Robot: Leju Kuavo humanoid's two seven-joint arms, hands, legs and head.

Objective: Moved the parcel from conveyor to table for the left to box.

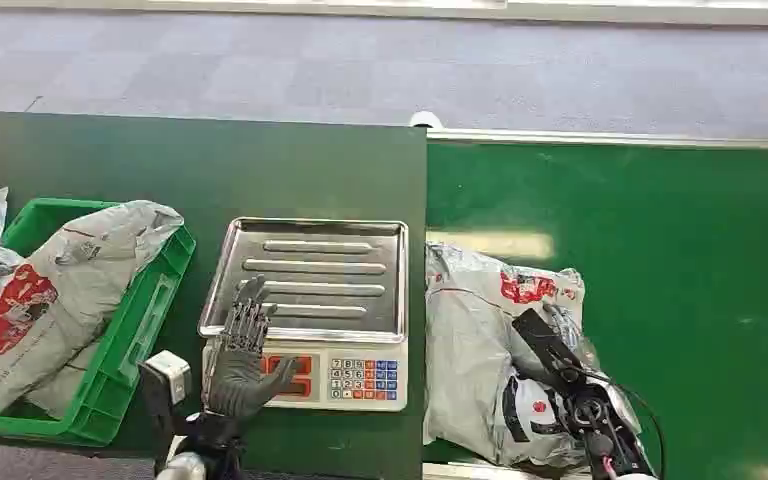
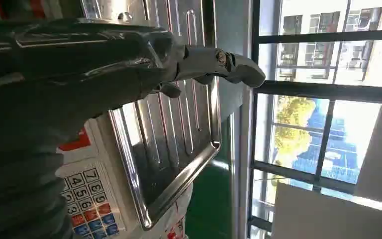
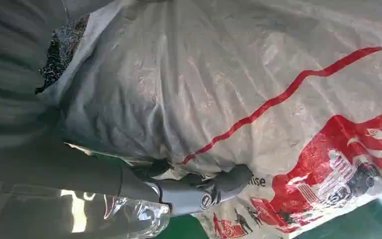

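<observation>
A grey plastic parcel (image 1: 475, 340) with red print lies on the green conveyor (image 1: 680, 250), right beside the table's edge. My right hand (image 1: 560, 372) lies on the parcel's near end and grips it. In the right wrist view, the thumb (image 3: 199, 191) presses into the crumpled parcel (image 3: 238, 89). My left hand (image 1: 240, 350) is open, fingers spread. It hovers over the front edge of the steel scale tray (image 1: 320, 265). From the left wrist view, the left hand (image 2: 104, 64) reaches over the ribbed tray (image 2: 179, 149).
The scale, with a keypad (image 1: 365, 380), sits on the dark green table (image 1: 160, 160). A green crate (image 1: 155, 305) at the left holds a similar grey parcel (image 1: 60, 290), with more bags beside it. Grey floor lies beyond the table.
</observation>
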